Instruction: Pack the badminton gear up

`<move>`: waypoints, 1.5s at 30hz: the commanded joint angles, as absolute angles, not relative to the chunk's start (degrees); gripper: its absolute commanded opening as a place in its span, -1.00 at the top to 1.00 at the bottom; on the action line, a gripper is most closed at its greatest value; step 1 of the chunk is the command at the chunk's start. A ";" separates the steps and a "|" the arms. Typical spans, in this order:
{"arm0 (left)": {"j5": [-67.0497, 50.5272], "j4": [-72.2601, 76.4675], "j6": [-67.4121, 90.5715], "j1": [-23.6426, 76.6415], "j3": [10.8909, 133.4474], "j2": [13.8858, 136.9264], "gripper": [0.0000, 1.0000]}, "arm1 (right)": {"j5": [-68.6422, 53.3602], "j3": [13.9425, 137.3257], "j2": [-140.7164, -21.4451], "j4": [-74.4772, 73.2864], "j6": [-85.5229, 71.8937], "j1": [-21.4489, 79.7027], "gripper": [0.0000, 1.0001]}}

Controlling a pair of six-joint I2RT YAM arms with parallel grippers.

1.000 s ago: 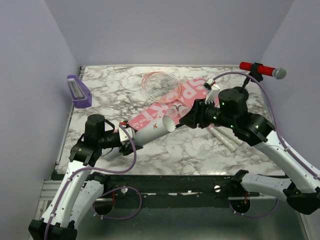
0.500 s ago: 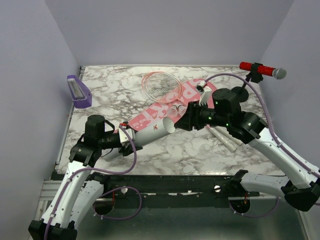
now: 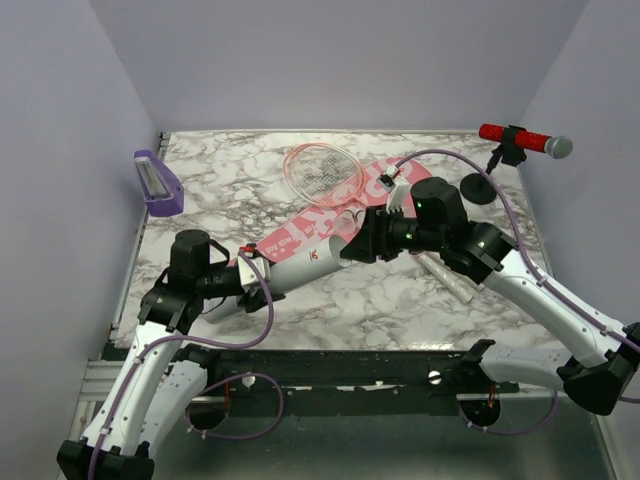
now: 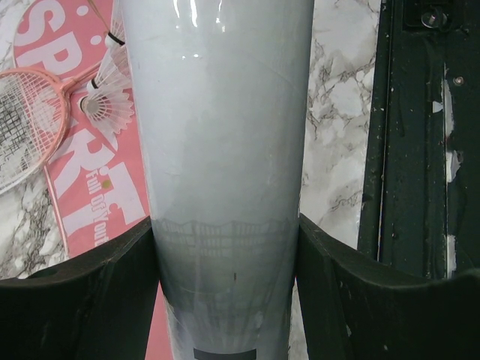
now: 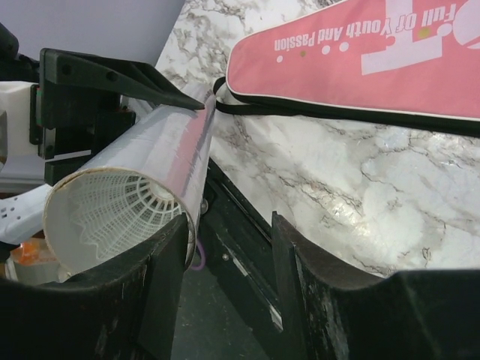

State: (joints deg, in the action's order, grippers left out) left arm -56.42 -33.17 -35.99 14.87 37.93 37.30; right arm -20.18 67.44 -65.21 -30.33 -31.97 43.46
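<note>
My left gripper (image 3: 243,281) is shut on the lower end of the white tube (image 3: 300,262), which slants up to the right above the table. In the left wrist view both fingers (image 4: 97,300) press the tube (image 4: 225,135). My right gripper (image 3: 355,243) is at the tube's open mouth, open, with nothing between its jaws (image 5: 229,277); its left finger overlaps the rim. A white shuttlecock (image 5: 112,206) sits inside the tube (image 5: 161,142). Another shuttlecock (image 4: 101,97) lies on the pink bag (image 4: 90,187) beside the pink racket (image 4: 30,120). The bag (image 3: 372,183) and racket (image 3: 318,168) lie at the back.
A red microphone (image 3: 525,140) on a black stand (image 3: 478,188) is at the back right. A purple tray (image 3: 157,183) stands at the back left. A pale handle (image 3: 452,280) lies under my right arm. The black rail (image 4: 420,150) marks the table's front edge.
My right arm has moved left, bringing its gripper up to the tube's open mouth. The left arm and the tube have stayed where they were.
</note>
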 commanded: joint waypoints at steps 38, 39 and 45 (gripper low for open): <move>-50.19 -48.16 -45.00 15.64 45.00 39.82 0.07 | -14.24 58.54 -91.84 -1.50 -54.66 20.39 -0.49; -49.92 -48.25 -45.09 15.64 45.26 39.90 0.07 | -13.89 58.45 -92.98 -0.62 -55.54 20.39 -0.47; -48.25 -50.09 -43.42 15.64 47.99 41.40 0.07 | -11.25 59.59 -99.22 1.14 -59.85 20.48 -0.42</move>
